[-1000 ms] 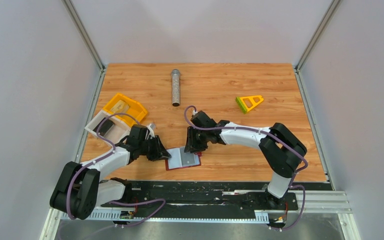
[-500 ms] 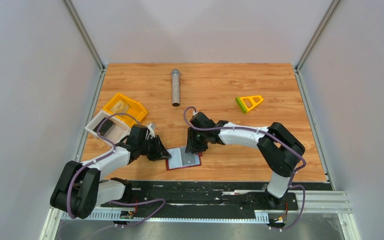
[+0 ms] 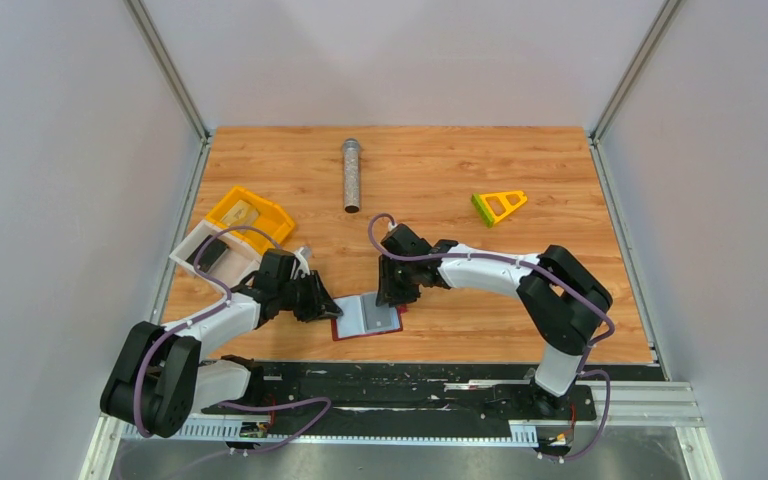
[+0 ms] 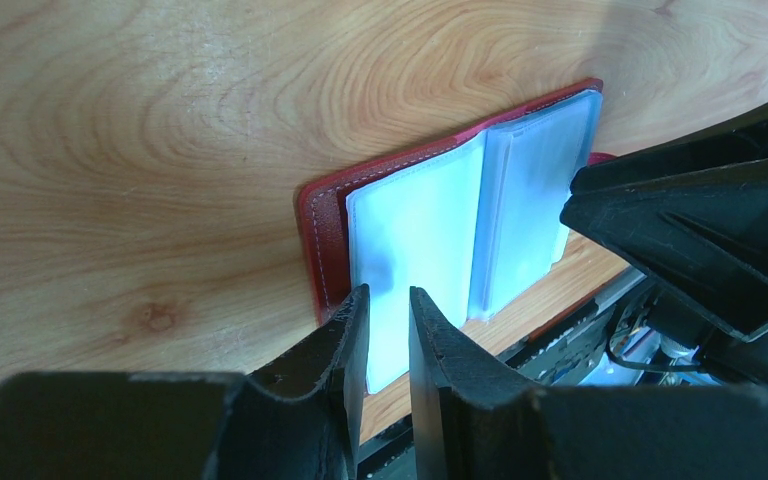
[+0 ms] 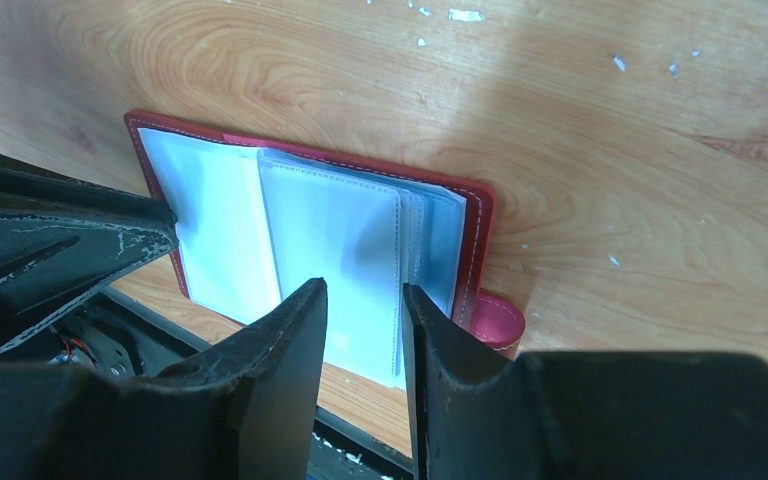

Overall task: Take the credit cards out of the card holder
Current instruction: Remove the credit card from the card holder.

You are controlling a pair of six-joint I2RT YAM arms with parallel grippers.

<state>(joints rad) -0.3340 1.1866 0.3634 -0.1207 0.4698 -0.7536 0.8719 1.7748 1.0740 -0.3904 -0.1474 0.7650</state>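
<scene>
Card holder point(image 4: 430, 235) lies open, dark-red with pale-blue pockets, left fingers point(image 4: 345, 340) and right fingers point(image 5: 295, 340) narrowly parted.

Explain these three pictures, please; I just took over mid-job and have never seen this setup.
Two robot arms share a wooden table. The overhead view shows both; the other two come from cameras on each wrist. The left gripper and right gripper meet over the opened red card holder, jaws slightly apart; whether either pinches a clear pocket I cannot tell. A tan card lies in the yellow tray, a dark card in the white tray. A metal tube and a yellow triangular piece with a green edge lie farther back.
</scene>
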